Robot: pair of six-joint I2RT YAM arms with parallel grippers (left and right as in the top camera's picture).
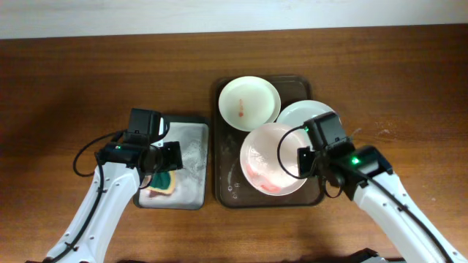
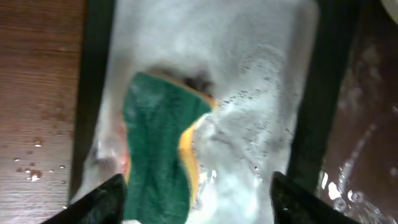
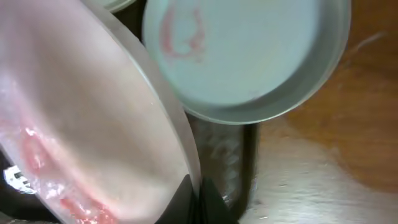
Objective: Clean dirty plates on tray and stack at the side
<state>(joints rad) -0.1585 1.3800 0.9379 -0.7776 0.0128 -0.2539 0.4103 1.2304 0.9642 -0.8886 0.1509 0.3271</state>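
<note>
Overhead view: the dark brown tray [image 1: 222, 191] lies in the middle of the wooden bench [image 1: 73, 88], and all three plates are on it, the back right one sticking out past its right edge.
Smeared plate [image 1: 267, 157]: the nearest plate, with red smears and foam inside; its rim overlaps the other two plates.
Spotted plate [image 1: 249, 103]: sits at the tray's back left corner and has a small red mark near its middle.
Third plate [image 1: 311, 112]: sits at the back right, partly hidden by the smeared plate and the right arm.
Right hand [image 1: 306, 159]: clamped on the right rim of the smeared plate. In the right wrist view the dark fingertips [image 3: 186, 196] pinch that rim, the plate [image 3: 93, 106] looks tilted, and the tray [image 3: 227, 149] lies beneath.
Left hand [image 1: 170, 155]: hangs over the grey-white sponge tray [image 1: 191, 157], which is just left of the brown tray. Its fingers [image 2: 99, 202] are spread apart and hold nothing.
Sponge [image 2: 155, 149]: green on top with a yellow edge, lying in foam on the sponge tray between the spread fingers.
</note>
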